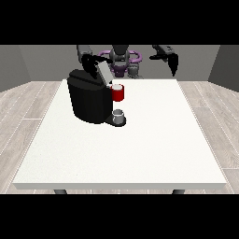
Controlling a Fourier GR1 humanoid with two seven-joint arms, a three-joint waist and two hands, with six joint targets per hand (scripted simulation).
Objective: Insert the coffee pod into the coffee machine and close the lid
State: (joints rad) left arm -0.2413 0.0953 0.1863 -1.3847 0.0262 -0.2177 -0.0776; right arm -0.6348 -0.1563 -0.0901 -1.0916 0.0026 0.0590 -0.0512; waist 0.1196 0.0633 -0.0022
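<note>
The worktop [140, 154] carries the machine [88, 100], its pod [117, 92] seemingly light and stiff; hand [91, 60] behind, fingers unclear.

- A bare, plain test room is shown, resembling a lab more than a home.
- The floor is laid with pale wood-look planks [28, 100].
- Plain grey walls [42, 60] are seen behind.
- A large white rectangular table [140, 149] is set in the middle, bearing a black coffee machine [88, 100].
</note>
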